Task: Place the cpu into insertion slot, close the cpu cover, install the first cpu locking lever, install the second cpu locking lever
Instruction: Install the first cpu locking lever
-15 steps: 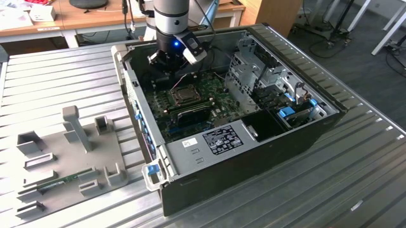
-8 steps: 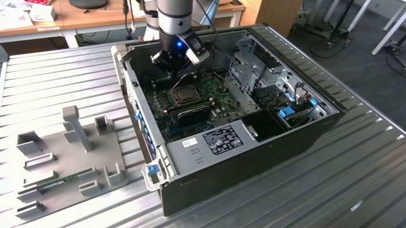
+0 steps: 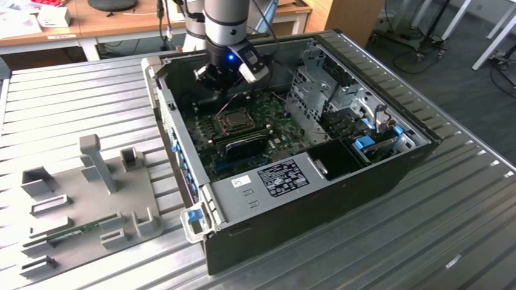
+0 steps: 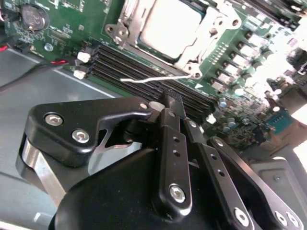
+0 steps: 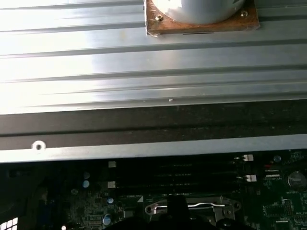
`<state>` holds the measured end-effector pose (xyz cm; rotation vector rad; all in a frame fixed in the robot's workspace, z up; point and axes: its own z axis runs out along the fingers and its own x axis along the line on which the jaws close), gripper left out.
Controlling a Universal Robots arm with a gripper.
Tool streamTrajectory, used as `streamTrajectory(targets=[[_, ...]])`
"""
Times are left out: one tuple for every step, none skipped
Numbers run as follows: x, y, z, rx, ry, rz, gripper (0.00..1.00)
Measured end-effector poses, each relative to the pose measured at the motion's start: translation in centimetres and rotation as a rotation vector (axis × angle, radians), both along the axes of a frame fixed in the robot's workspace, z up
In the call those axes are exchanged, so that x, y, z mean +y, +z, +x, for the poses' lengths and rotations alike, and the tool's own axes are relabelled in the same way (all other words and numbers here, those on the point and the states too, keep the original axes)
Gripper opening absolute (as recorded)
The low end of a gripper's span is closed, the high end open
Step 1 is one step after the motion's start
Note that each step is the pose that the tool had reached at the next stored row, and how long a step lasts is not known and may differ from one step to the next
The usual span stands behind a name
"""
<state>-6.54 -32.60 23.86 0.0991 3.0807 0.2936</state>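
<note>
Looking down in the exterior view on an open computer case [image 3: 322, 205] lying on a ribbed metal table [image 3: 72, 90]. Can see the tool [image 3: 227, 75] hanging inside it, over the green motherboard [image 3: 270, 136] and near the insertion slot [image 3: 236, 119].

In the second wrist view, find the tool [image 4: 171, 98] with its fingers brought together, seemingly right to touching (hard to be sure from this angle), and with nothing seen between them. Just past the tip, can make out a thin silver locking lever [image 4: 153, 79] running along the near edge of the socket, beside the black memory slots [image 4: 120, 60] and just short of the tool.

Beyond that, see the cpu [image 4: 165, 21] already seated flat in the slot, with the cpu cover [image 4: 192, 53] folded down around it, framing the pale metal top.

In the first wrist view, pick out the table's ridges, the case wall and a silver bar [image 5: 192, 206] at the socket's edge.
</note>
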Motion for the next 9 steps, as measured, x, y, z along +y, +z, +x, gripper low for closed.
streamTrajectory(targets=[[0.0, -0.1, 0.13, 0.0, 0.0, 0.0004, 0.1], [0.01, -0.22, 0.23, -0.0001, 0.0, 0.0016, 0.1], [0.01, -0.34, 0.29, -0.0001, 0.0, 0.0034, 0.1], [0.02, -0.47, 0.32, -0.0001, 0.0, 0.005, 0.1], [0.03, -0.59, 0.35, -0.0001, 0.0, 0.0063, 0.1], [0.05, -0.69, 0.39, -0.0002, 0.0, 0.0074, 0.1], [0.07, -0.77, 0.44, -0.0001, 0.0, 0.0081, 0.1], [0.09, -0.84, 0.5, 0.0, 0.0, 0.0087, 0.1], [0.12, -0.91, 0.56, 0.0, 0.0, 0.0093, 0.1]])
